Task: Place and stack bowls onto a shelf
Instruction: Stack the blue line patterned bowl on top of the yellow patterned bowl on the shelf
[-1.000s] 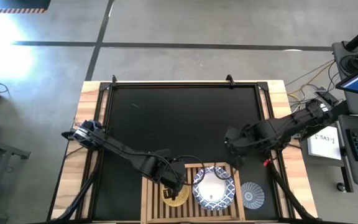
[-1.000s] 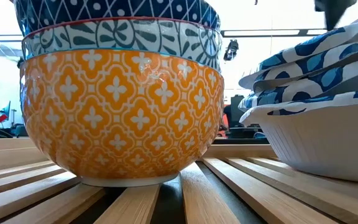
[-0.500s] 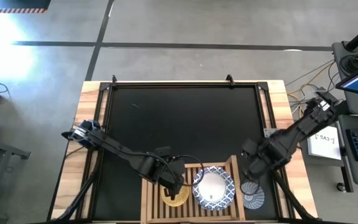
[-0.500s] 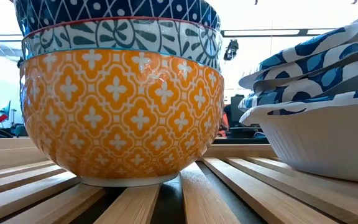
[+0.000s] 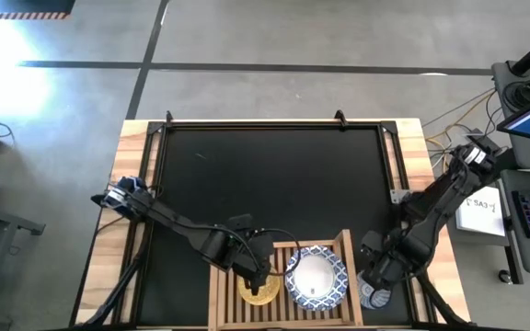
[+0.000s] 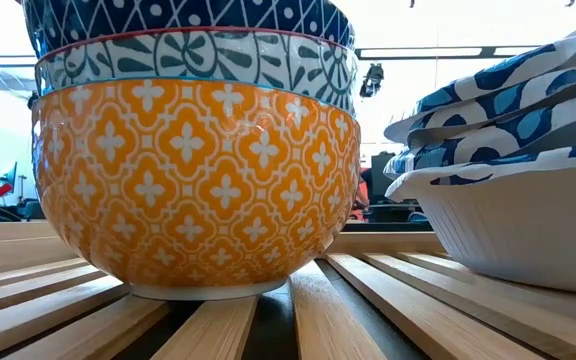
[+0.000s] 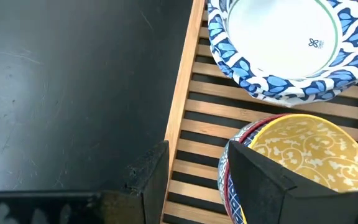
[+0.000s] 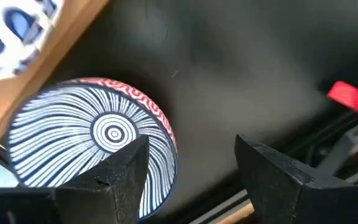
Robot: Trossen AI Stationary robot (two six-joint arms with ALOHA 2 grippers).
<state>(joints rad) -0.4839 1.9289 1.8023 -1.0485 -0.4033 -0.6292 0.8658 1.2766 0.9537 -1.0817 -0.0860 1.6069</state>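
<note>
A slatted wooden shelf (image 5: 279, 248) stands at the table's near edge. On it rest a stack of large white bowls with blue wavy rims (image 5: 316, 279) and, to its left, a stack of three small bowls (image 6: 198, 170), orange at the bottom and blue on top. My left gripper (image 7: 194, 174) is open over the small stack (image 7: 303, 155), one finger inside the top bowl's rim and one outside. A small bowl with a blue-and-white striped inside and a red outside (image 8: 86, 143) sits on the mat right of the shelf. My right gripper (image 8: 191, 165) hovers open above it. My left gripper comes at the small stack slanting down from the far left. One finger (image 7: 260, 180) stands just inside the top bowl's rim (image 7: 229, 158) and the other over the shelf's rail. I cannot tell whether either finger touches the bowl.
A large black mat (image 5: 265, 184) covers the table beyond the shelf and is bare. A red-handled clamp (image 8: 353, 99) sits at the table's right edge, near the striped bowl. A keyboard and papers (image 5: 481, 207) lie off the table to the right.
My right gripper has swung from beside the shelf's far right corner toward the table's near edge and right, dropping lower and rolling its wrist, and now hangs over the striped bowl. Both grippers stay open and no bowl has moved.
</note>
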